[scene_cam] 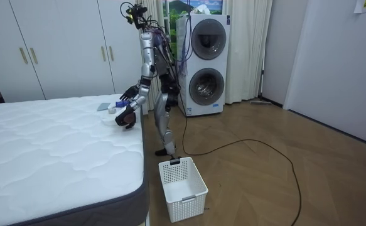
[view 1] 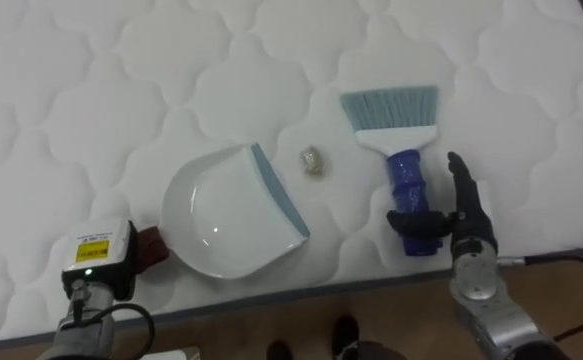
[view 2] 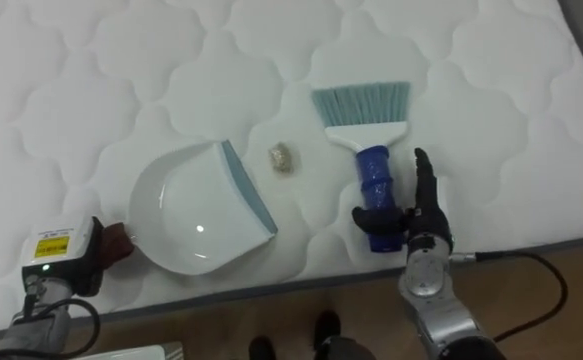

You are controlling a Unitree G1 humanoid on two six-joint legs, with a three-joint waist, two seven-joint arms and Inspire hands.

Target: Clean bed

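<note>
Likely step: grasping the brush (view 1: 399, 150); the right robot hand (view 1: 468, 218) lies spread beside its handle. Next: close on it, then sweep the scrap (view 1: 312, 161) left toward the dustpan (view 1: 226, 215).

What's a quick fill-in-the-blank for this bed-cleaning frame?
1. The scrap lies ____ the dustpan and the brush on the mattress.
2. The brush's handle is ____.
3. The hand at that handle is the robot's ____ one.
Missing: between; blue; right.
</note>
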